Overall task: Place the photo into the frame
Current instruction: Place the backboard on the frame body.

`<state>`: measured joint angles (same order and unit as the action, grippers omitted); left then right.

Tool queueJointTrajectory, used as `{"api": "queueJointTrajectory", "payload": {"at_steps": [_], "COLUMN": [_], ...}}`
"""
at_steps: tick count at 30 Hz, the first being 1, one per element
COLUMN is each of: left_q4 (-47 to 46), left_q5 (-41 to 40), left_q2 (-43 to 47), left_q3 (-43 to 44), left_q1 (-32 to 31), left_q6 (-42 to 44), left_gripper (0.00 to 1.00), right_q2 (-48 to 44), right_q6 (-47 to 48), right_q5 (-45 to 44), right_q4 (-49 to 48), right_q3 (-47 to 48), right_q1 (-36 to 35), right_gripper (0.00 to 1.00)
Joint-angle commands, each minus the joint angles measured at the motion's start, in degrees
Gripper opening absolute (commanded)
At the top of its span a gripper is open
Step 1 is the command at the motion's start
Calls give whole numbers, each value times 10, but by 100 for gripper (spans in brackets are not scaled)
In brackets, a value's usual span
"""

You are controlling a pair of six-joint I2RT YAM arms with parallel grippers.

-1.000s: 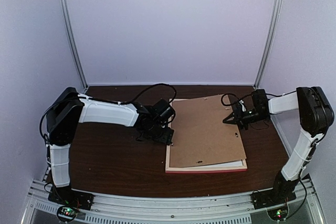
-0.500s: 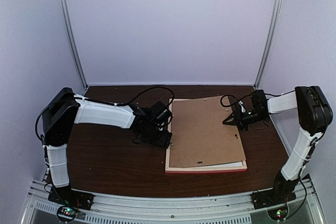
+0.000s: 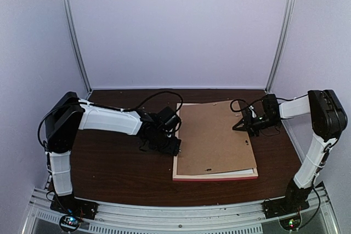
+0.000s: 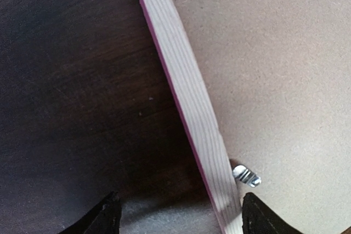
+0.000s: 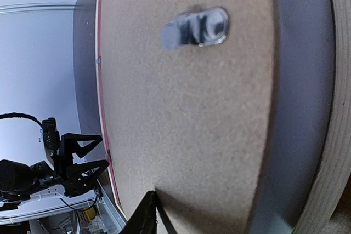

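Backing (image 3: pixel 214 135) had settled squarer on frame (image 3: pixel 216 177); photo hidden, likely beneath, so nearly done. Left gripper (image 3: pixel 174 146) gaped astride frame's edge; right gripper (image 3: pixel 237 127) at backing's edge, grip unclear.

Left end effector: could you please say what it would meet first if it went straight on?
Probably the frame: its pale wood edge lies between the left end effector's open fingers; depth is unclear.

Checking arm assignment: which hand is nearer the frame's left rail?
Left. The left hand straddles the left rail of the frame; the right hand is over the backing board near the opposite side.
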<state>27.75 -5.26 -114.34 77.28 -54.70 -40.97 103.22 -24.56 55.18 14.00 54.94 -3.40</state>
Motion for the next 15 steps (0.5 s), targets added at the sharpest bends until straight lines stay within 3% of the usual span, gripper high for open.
{"api": "queueJointTrajectory", "payload": {"at_steps": [1, 15], "left_q4": [-12, -7], "left_q5": [-8, -87], "left_q2": [-26, -39], "left_q3": [19, 40], "left_q1": [-3, -3], "left_q6": [-9, 8], "left_gripper": [76, 76], "right_q2": [10, 10], "right_q6": [16, 18], "right_q5": [-32, -33], "right_q4": [17, 16], "right_q3": [8, 7], "right_q1": [-6, -6], "right_gripper": [29, 29]}}
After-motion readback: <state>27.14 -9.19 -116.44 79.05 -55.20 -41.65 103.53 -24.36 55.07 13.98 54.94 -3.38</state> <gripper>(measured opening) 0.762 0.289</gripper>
